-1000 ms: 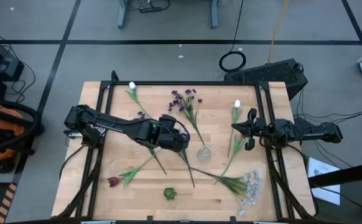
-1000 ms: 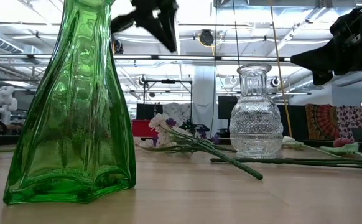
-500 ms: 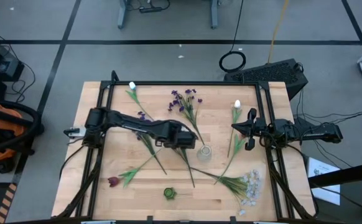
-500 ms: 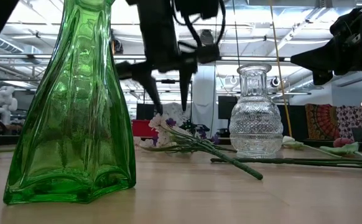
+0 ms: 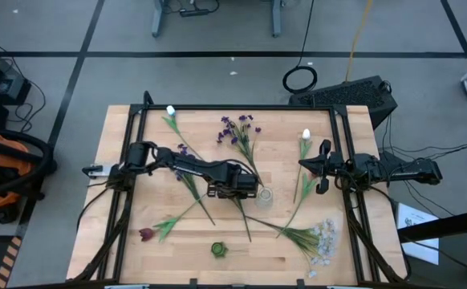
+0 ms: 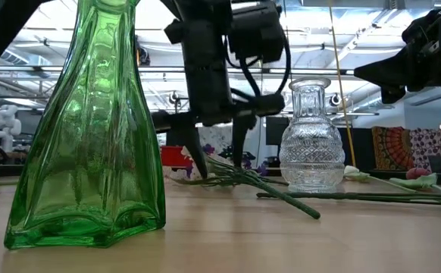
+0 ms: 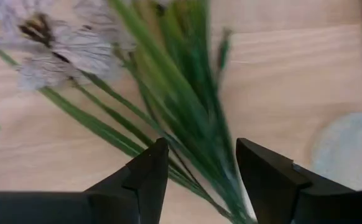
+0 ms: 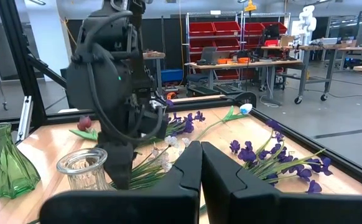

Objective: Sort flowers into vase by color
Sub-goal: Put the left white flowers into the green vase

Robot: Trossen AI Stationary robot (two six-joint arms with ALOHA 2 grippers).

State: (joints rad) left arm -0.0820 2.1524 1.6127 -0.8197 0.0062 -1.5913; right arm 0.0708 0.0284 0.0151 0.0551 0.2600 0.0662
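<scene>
My left gripper (image 5: 235, 191) stands open and low over the table's middle, just left of the clear glass vase (image 5: 263, 196). Its fingers point down on either side of the green stems of a pale-bloomed flower (image 7: 181, 106) that lies flat on the wood; the low view shows the same gripper (image 6: 220, 163) above that flower (image 6: 281, 199). Other flowers lie loose on the table: a purple cluster (image 5: 237, 128), white buds (image 5: 170, 111) (image 5: 306, 135), a dark red head (image 5: 145, 234) and a white spray (image 5: 323, 239). My right gripper (image 5: 310, 166) waits shut at the right side.
A green glass vase (image 5: 217, 250) stands near the front edge, large at the left of the low view (image 6: 92, 136). The clear vase (image 6: 311, 144) stands close to my left gripper's right finger. Long stems cross the wood between the two vases.
My left gripper has come down beside the clear vase, toward the pale flower. Its fingers have opened on the way. The flowers and vases have stayed where they were.
</scene>
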